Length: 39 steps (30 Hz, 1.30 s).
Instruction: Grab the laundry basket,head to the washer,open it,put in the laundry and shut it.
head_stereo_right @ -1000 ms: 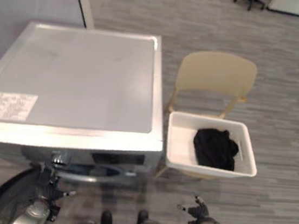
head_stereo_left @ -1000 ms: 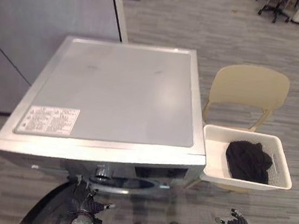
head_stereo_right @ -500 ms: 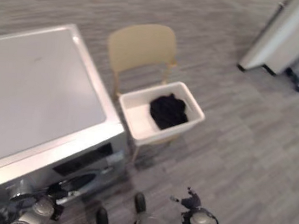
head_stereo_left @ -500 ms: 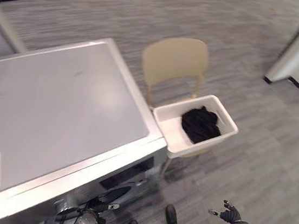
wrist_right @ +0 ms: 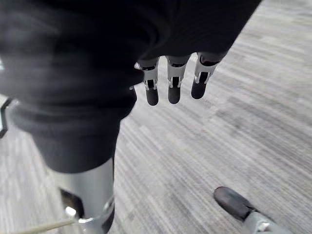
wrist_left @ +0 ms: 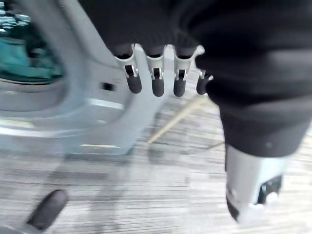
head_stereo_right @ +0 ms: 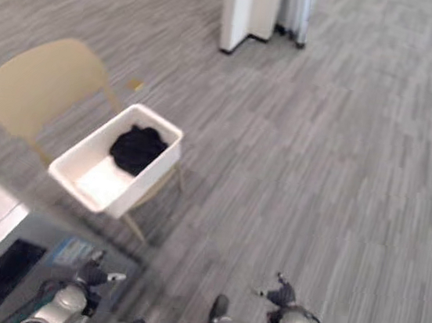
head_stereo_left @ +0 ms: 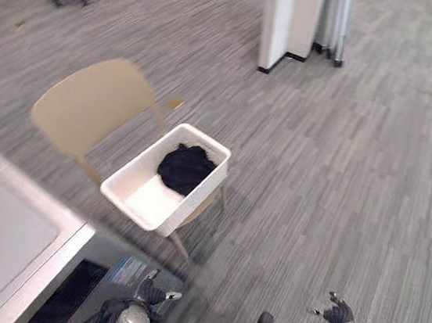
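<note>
From the left eye view, the white laundry basket [head_stereo_left: 164, 187] sits on the seat of a tan chair [head_stereo_left: 89, 106], with a dark bundle of laundry [head_stereo_left: 186, 167] heaped toward the basket's far end and its near end bare. The chair's seat is mostly hidden under the basket, so only the backrest and a couple of legs can be made out. The washer [head_stereo_left: 8, 250] is cut off at the lower left corner, showing just a corner of its pale top and part of the front; its door cannot be made out here. Low at the bottom edge the left hand [head_stereo_left: 149, 294] hangs close in front of the washer and the right hand [head_stereo_left: 338, 313] hangs over the grey floor [head_stereo_left: 341, 169], both well apart from the basket and holding nothing. A white pillar [head_stereo_left: 288, 21] stands at the far side of the floor. The right eye view repeats this, basket [head_stereo_right: 112, 168] on the chair's seat, hands low at the bottom edge. In the left wrist view the fingers [wrist_left: 155, 80] hang straight and loose, empty, with the washer's grey front and a glimpse of dark glass beyond them, blurred. In the right wrist view the fingers [wrist_right: 173, 80] hang equally straight and empty above bare floor.
</note>
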Tool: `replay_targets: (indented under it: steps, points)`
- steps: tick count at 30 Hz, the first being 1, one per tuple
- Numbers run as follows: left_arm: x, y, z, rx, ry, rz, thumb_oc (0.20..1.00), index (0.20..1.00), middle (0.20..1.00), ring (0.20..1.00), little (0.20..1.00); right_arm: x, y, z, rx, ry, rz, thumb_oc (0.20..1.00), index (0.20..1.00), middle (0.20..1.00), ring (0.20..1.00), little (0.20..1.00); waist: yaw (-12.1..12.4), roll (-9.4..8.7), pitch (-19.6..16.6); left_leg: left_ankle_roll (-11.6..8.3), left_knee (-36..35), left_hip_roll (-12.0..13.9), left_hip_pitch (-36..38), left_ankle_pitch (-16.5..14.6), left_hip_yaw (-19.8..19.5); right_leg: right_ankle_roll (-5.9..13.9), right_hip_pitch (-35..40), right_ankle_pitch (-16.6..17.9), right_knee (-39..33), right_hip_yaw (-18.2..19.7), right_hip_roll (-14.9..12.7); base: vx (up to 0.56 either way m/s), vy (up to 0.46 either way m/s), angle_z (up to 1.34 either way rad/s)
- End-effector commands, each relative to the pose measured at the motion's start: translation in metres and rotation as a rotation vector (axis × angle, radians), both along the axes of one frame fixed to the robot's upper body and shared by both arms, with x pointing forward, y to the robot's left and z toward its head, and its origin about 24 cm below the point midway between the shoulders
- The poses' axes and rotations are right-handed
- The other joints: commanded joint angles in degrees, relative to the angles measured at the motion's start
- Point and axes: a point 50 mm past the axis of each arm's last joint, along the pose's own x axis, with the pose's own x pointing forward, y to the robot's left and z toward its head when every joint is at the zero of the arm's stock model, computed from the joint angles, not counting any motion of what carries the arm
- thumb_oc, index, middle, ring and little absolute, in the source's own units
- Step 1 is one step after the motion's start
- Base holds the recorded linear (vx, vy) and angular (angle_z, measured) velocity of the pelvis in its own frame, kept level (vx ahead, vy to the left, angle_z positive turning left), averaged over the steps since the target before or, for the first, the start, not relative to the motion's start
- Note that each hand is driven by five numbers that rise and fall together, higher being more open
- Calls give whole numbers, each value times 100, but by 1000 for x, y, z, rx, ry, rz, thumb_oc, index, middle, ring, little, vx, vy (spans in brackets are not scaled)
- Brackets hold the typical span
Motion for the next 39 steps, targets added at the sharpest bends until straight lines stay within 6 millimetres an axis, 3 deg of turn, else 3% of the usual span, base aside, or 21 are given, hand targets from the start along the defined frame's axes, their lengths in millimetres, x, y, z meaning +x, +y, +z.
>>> replay_targets:
  steps: [1, 2, 5, 7, 8, 11, 14, 19, 20, 23, 25, 28, 30, 31, 35, 39]
  points:
    - [25, -15, 14, -23, -111, -60, 1000, 1000, 1000, 1000, 1000, 39, 3, 21, -46, -133, 78, 1000, 1000, 1000, 1000, 1000, 304, -292, 262, 86, 240, -719, -562, -715, -1004, 453, 313, -112, -466, 240, -109, 112, -98, -127]
    - [24, -17, 13, -22, -107, -66, 1000, 1000, 1000, 1000, 1000, 39, 3, 23, -48, -144, 81, 1000, 1000, 1000, 1000, 1000, 353, -379, 266, 158, 73, -915, -780, -619, -1182, 434, 308, -51, -494, 367, -137, 131, -71, -117]
    - [24, -17, 12, -19, -102, -65, 1000, 1000, 1000, 1000, 1000, 36, 2, 20, -53, -130, 79, 1000, 1000, 1000, 1000, 1000, 432, -396, 292, 146, -65, -1091, -991, -471, -1471, 407, 414, -80, -505, 548, -43, 138, -32, -68]
    - [24, -16, 12, -16, -100, -52, 1000, 1000, 1000, 1000, 1000, 32, 2, 18, -59, -115, 79, 1000, 1000, 1000, 1000, 1000, 533, -375, 326, 127, -368, -1213, -1220, -164, -1668, 379, 562, -141, -542, 718, 122, 203, -19, -29]
    - [25, -14, 12, -10, -101, -40, 1000, 1000, 1000, 1000, 1000, 30, 1, 16, -65, -104, 72, 1000, 1000, 1000, 1000, 1000, 610, -346, 349, 58, -646, -1258, -1390, 155, -1729, 346, 665, -207, -544, 823, 264, 330, -7, -27]
    - [21, -9, 12, -3, -97, -19, 1000, 1000, 1000, 1000, 1000, 20, -1, 12, -68, -80, 48, 1000, 1000, 1000, 1000, 1000, 724, -320, 366, 14, -1148, -1129, -1656, 405, -1199, 304, 1083, -592, -521, 809, 427, 394, 66, -14]
    - [16, -5, 10, 0, -86, -6, 1000, 1000, 1000, 1000, 1000, 15, 1, 8, -61, -65, 49, 1000, 1000, 1000, 1000, 1000, 744, -280, 265, 107, -1434, -1007, -1460, 697, -1010, 304, 1165, -625, -500, 722, 516, 197, 60, 12]
    - [2, 15, 9, -2, -78, 102, 1000, 1000, 1000, 1000, 1000, 17, 14, 5, -36, -63, 83, 1000, 1000, 1000, 1000, 1000, 1043, -527, 52, 355, -1247, -1238, -1281, 509, -1315, 384, 1213, -876, 74, 631, 288, 268, 89, 9]
    - [0, 23, 10, 1, -81, 139, 1000, 1000, 1000, 1000, 1000, 23, 18, 7, -27, -79, 92, 1000, 1000, 1000, 1000, 1000, 1143, -574, 92, 452, -1227, -1312, -1117, 381, -1458, 551, 967, -815, 869, 547, 202, 164, 36, 2]
    - [0, 29, 12, 10, -90, 156, 1000, 1000, 1000, 1000, 1000, 29, 20, 11, -17, -104, 86, 1000, 1000, 1000, 1000, 1000, 1122, -564, 129, 551, -1277, -1433, -929, 290, -1740, 711, 518, -558, 1571, 675, 194, 115, 15, 35]
    - [4, 28, 15, 10, -107, 143, 1000, 1000, 1000, 1000, 1000, 35, 19, 14, -18, -121, 86, 1000, 1000, 1000, 1000, 1000, 1021, -445, 191, 571, -1399, -1495, -739, 301, -2044, 616, 127, -593, 1772, 899, 282, 123, -1, 114]
    - [8, 21, 15, 11, -111, 99, 1000, 1000, 1000, 1000, 1000, 40, 16, 19, -25, -143, 90, 1000, 1000, 1000, 1000, 1000, 810, -270, 262, 570, -1476, -1606, -616, 357, -2643, 387, -369, -652, 1443, 1599, 602, 114, -49, 105]
    - [13, 16, 16, 14, -116, 69, 1000, 1000, 1000, 1000, 1000, 41, 12, 20, -32, -147, 79, 1000, 1000, 1000, 1000, 1000, 648, -246, 319, 544, -1403, -1757, -614, 345, -3179, 367, -598, -494, 1176, 2405, 837, 120, -134, 178]
    - [18, 10, 15, 20, -103, 22, 1000, 1000, 1000, 1000, 1000, 36, 5, 18, -39, -127, 59, 1000, 1000, 1000, 1000, 1000, 555, -341, 348, 520, -1275, -1992, -617, 261, -3634, 319, -462, -352, 813, 2940, 970, 78, -131, 253]
    - [13, 3, 8, 1, -68, 22, 1000, 1000, 1000, 1000, 1000, 37, 6, 17, -37, -115, 79, 1000, 1000, 1000, 1000, 1000, 613, -415, 260, 336, -1110, -2062, -870, 269, -3825, 256, -240, -123, 220, 2623, 785, 30, -189, 205]
    - [10, 6, 7, -14, -56, 43, 1000, 1000, 1000, 1000, 1000, 42, 2, 23, -50, -144, 92, 1000, 1000, 1000, 1000, 1000, 649, -445, 276, 309, -1086, -2038, -957, 291, -3825, 236, -11, -86, -85, 2064, 609, 63, -114, 94]
